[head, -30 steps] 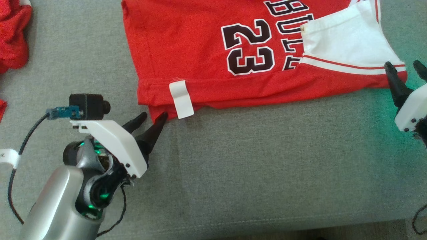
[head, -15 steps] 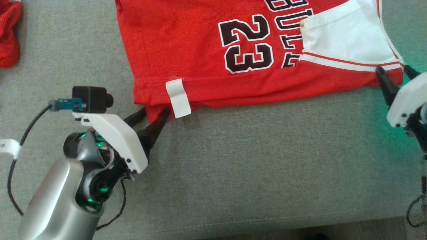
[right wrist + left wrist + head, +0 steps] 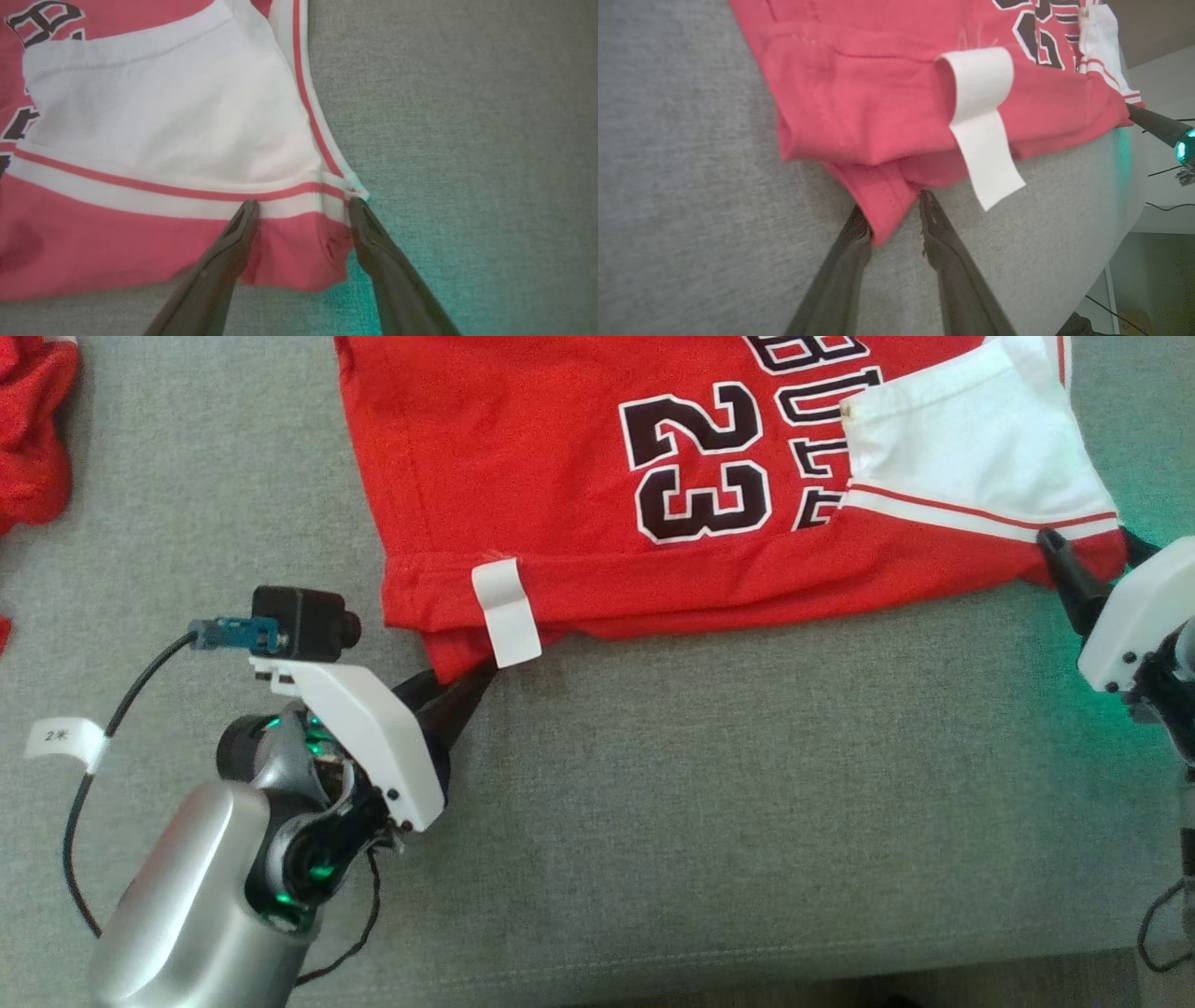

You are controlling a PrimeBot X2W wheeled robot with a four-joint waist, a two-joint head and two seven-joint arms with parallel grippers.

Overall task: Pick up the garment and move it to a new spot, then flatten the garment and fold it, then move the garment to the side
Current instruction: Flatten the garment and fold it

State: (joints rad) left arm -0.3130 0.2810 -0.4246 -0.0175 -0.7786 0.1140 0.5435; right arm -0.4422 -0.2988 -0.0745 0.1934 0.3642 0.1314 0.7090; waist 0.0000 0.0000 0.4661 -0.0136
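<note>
The robot's left gripper [image 3: 456, 679], on a silver forearm [image 3: 177, 905] angled up from the lower left, has its dark fingers half-parted astride one corner of the garment [image 3: 523, 457]. The right gripper [image 3: 1088, 538], at the far right, stands wide open astride another corner.

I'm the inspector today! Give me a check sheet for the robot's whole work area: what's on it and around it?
Surface: grey woven fabric surface, flat.
Job's things: red jersey with black number 23 and white panel lies spread out; white label strip hangs over its near hem.
Clutter: crumpled red cloth at the far left edge.
Pincers: left pincer open, fingers either side of the jersey's hem corner; right pincer open, straddling the red corner below the white panel.
Cables: black cable with white paper tag loops beside the left arm; another black cable at the right edge.
Surroundings: pale room area beyond the surface's edge, too blurred to detail.
</note>
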